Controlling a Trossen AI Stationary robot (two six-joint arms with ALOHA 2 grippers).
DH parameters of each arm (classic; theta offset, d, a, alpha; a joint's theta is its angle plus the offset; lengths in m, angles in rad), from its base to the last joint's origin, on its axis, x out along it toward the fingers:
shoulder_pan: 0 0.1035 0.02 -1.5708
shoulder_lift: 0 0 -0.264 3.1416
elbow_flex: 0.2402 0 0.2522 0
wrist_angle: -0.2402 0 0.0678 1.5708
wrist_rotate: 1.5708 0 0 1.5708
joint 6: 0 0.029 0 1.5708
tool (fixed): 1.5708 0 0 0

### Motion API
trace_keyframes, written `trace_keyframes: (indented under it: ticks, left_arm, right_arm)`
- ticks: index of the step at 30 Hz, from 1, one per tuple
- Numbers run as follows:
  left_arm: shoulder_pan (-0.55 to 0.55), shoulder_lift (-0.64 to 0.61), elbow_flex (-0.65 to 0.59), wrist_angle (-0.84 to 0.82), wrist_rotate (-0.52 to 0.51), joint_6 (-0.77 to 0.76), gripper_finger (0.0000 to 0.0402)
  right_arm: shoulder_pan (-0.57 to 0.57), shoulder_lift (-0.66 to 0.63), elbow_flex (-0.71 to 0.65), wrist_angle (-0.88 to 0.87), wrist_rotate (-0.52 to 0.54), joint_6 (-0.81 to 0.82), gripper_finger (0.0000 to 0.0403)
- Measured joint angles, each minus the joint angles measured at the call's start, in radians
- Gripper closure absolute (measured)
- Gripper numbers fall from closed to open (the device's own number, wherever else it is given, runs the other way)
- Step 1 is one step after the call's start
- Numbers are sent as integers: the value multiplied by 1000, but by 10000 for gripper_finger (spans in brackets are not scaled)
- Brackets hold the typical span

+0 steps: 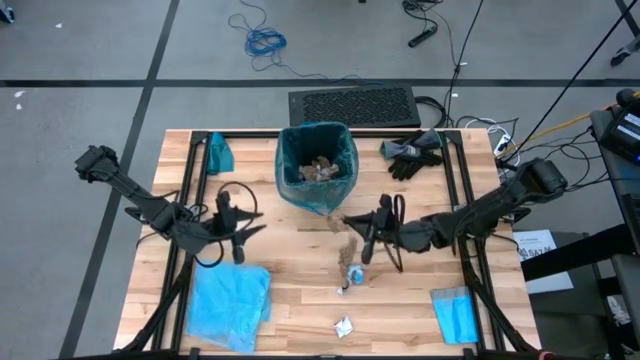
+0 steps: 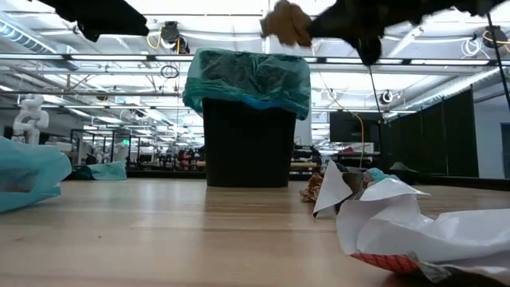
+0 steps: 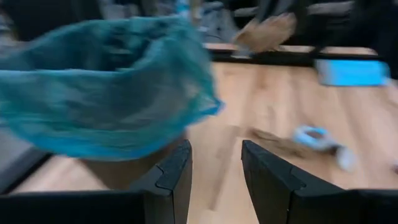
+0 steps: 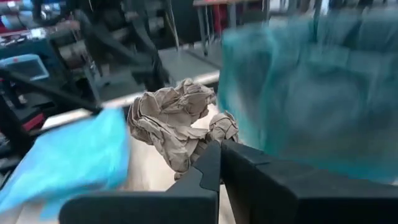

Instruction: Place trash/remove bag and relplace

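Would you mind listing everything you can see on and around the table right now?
bin: one, black, far middle of the table
bag: one, dark teal, lining the bin, scraps already inside
sky-blue bag: one, flat at the near left
brown paper wad: one, pinched in the right claw
loose trash: a few brown and white scraps, table middle and near edge
blue cloth: one, near right corner
teal scrap: one, far left
black gloves: a pair, far right
left claw: part open, empty, left of the bin
right claw: shut on the wad, right of the bin
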State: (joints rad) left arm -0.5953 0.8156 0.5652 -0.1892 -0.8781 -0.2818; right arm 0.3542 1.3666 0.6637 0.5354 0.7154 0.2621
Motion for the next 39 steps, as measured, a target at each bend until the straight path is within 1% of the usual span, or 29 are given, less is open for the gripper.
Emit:
trace_keyframes:
  ticks: [4,7,9,11,13,14,19,22,24,26,29,31,35,37,39]
  left_arm:
    - [0,4,0,-9,-156,-17,265]
    - [0,3,0,-8,-245,-26,273]
    - [0,3,0,-8,-277,-26,296]
    - [0,3,0,-7,-295,-24,335]
    - [0,3,0,-7,-300,-23,380]
    - [0,3,0,-4,-300,-23,390]
    - [0,3,0,4,-298,-21,400]
    - [0,3,0,25,-274,4,400]
    - [0,3,0,27,-265,8,400]
    - [0,3,0,26,-259,8,401]
    - [0,3,0,26,-256,7,401]
    - [0,3,0,26,-256,7,401]
    - [0,3,0,26,-231,7,401]
    - [0,3,0,24,-226,8,401]
    - [0,3,0,24,-225,8,401]
  right_arm:
    - [-72,-2,89,-1,-2,-128,403]
    - [-143,-2,152,-17,-13,-176,403]
    - [-192,-2,189,-52,-21,-187,403]
    - [-246,-2,225,-77,-80,-187,403]
    - [-295,-2,250,-87,-146,-174,403]
    - [-315,2,263,-90,-170,-170,403]
    - [-370,4,296,-83,-224,-169,403]
    - [-380,4,298,-58,-227,-178,402]
    - [-382,4,298,-59,-226,-213,394]
    - [-384,4,298,-67,-222,-245,377]
    - [-403,5,298,-66,-221,-248,343]
    - [-423,5,298,-71,-217,-236,319]
    - [-460,5,298,-116,-218,-152,275]
    - [-473,5,298,-133,-223,-141,258]
    - [-484,5,298,-127,-254,-140,247]
